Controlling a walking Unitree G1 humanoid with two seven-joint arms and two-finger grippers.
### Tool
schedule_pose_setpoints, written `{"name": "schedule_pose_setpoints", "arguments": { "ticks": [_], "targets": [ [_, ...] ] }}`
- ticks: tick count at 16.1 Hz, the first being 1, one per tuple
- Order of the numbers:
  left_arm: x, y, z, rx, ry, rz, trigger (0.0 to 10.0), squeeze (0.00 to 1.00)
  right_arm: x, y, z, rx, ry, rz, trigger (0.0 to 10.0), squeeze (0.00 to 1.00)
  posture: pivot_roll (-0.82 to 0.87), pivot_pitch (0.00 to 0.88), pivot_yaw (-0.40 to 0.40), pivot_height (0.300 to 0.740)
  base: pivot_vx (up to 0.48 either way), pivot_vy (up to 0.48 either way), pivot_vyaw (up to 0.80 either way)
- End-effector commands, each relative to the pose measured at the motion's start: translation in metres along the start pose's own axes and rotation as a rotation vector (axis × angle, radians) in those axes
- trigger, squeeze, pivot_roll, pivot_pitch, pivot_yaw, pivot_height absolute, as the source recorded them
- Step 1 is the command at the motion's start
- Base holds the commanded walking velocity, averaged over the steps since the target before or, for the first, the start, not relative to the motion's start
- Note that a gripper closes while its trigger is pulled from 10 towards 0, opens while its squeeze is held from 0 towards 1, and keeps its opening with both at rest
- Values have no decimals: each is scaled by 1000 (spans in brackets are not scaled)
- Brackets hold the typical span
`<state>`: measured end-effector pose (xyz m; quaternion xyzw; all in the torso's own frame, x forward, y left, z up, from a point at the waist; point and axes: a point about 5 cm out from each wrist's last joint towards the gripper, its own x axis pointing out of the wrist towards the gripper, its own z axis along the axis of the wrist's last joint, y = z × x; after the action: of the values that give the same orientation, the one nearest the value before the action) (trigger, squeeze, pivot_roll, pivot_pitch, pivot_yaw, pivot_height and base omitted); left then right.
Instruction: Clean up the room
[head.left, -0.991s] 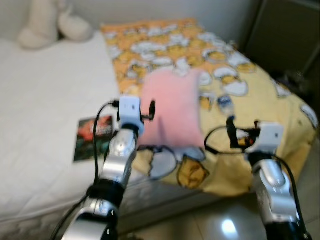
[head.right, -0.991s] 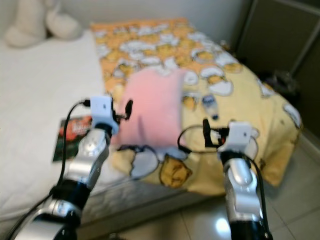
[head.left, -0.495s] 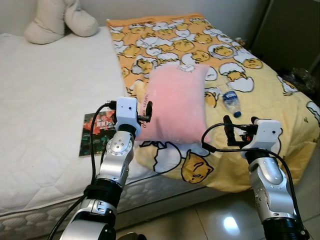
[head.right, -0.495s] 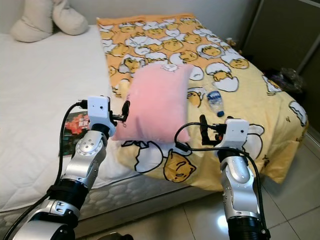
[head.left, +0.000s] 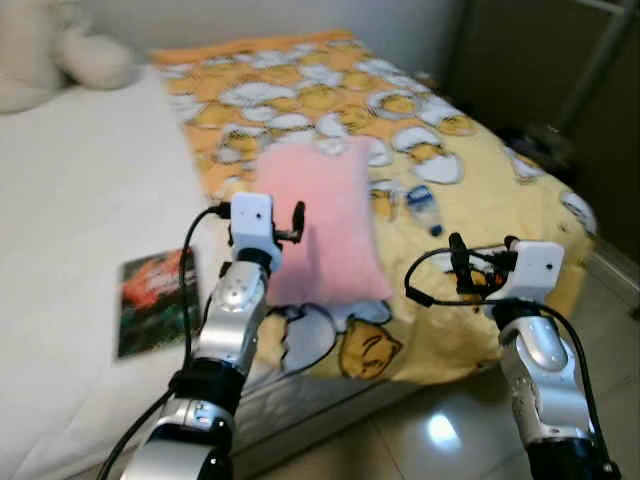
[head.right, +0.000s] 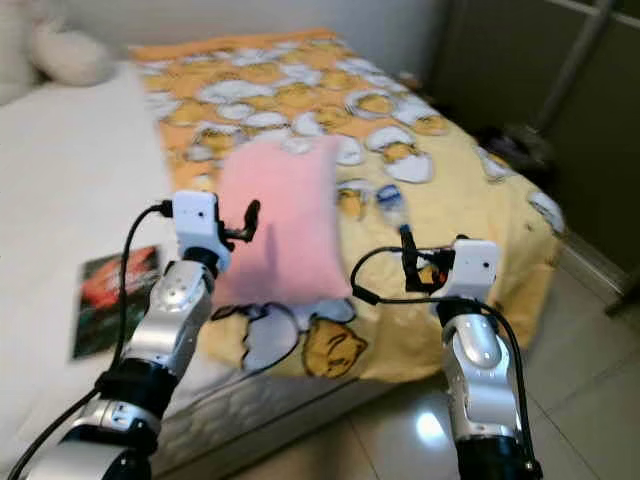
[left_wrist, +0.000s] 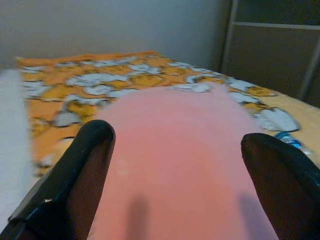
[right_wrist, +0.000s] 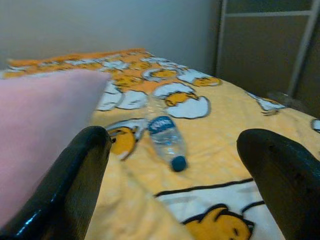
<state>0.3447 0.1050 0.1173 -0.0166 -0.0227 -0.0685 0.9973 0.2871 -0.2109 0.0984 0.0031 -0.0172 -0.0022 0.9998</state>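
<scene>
Robot at bedside: left gripper (left_wrist: 175, 165) & right gripper (right_wrist: 172, 165) both spread wide, empty. Soft pink rectangular pillow (head.left: 318, 225) on yellow egg-print blanket (head.left: 480, 190), clear plastic water bottle (right_wrist: 166, 134) beside. Risk: bottle rolls off if nudged.

The head cameras are looking down across the bed (head.left: 80, 230); each wrist camera is skimming low between its fingers, both sharing the pink pillow (left_wrist: 175, 165) nearby.
</scene>
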Motion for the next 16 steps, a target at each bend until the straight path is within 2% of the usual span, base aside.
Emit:
{"name": "schedule_pose_setpoints", "arguments": {
  "ticks": [1, 3, 6, 7, 9, 11, 13, 15, 16],
  "targets": [
    [3, 2, 5, 0, -23, 1, 10000, 0, 2, -1, 4, -9, -15, 2, 10000, 0, -142, 0, 34, 740, 480, 0, 0],
    [2, 1, 5, -2, -26, 2, 10000, 0, 3, -1, 6, -19, -19, 13, 10000, 0, -139, 0, 30, 740, 469, 0, 0],
    [7, 4, 12, 3, -47, 29, 10000, 0, 17, -4, 32, 10, -63, 36, 10000, 0, -142, 0, 27, 740, 0, 0, 0],
    [15, 9, 25, 5, -77, 38, 10000, 0, 26, -7, 53, 42, -105, 35, 10000, 0, -143, 0, 25, 740, 0, 0, 0],
    [24, 15, 39, 15, -82, 38, 10000, 0, 33, -8, 68, 77, -131, 42, 10000, 0, -144, 0, 30, 740, 0, 0, 0],
    [37, 30, 52, -23, -50, 68, 10000, 0, 46, -4, 78, 150, -133, 79, 10000, 0, -152, 0, 43, 740, 0, 0, 0],
    [48, 47, 59, -22, 14, 98, 10000, 0, 60, 8, 74, 225, -57, 175, 10000, 0, -147, 0, 56, 740, 0, 0, 0],
    [50, 61, 48, -43, 127, 132, 10000, 0, 70, 12, 48, 329, 50, 221, 10000, 0, -137, 0, 61, 740, 0, 0, 0],
    [48, 62, 39, -75, 169, 134, 10000, 0, 71, 14, 36, 370, 86, 231, 10000, 0, -129, 0, 59, 740, 0, 0, 0]
  ]
}}
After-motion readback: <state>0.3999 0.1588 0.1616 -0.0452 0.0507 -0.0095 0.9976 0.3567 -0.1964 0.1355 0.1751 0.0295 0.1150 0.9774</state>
